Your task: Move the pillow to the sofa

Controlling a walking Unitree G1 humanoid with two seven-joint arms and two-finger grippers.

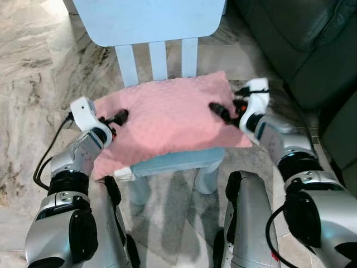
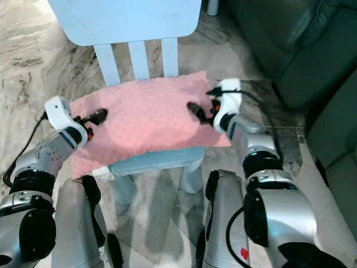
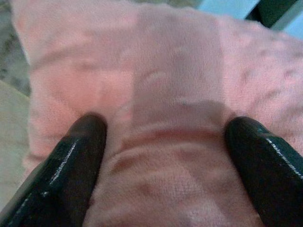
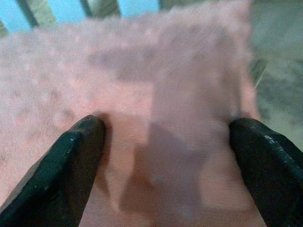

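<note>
A pink dotted pillow (image 1: 164, 120) lies flat on the seat of a small light-blue chair (image 1: 167, 56), overhanging it on both sides. My left gripper (image 1: 118, 118) rests on the pillow's left edge, open, its fingers (image 3: 78, 161) spread wide and pressing into the fabric (image 3: 165, 142). At the pillow's right edge my right gripper (image 1: 218, 111) is open too, with its fingers (image 4: 78, 156) wide apart on the pink surface (image 4: 161, 142). The dark green sofa (image 1: 301, 39) stands to the right of the chair.
The chair's slatted back (image 1: 159, 58) rises just behind the pillow. Marble floor (image 1: 33, 67) spreads to the left and in front. The sofa's base (image 2: 290, 84) is close to my right arm. My own legs (image 1: 245, 223) stand right before the chair.
</note>
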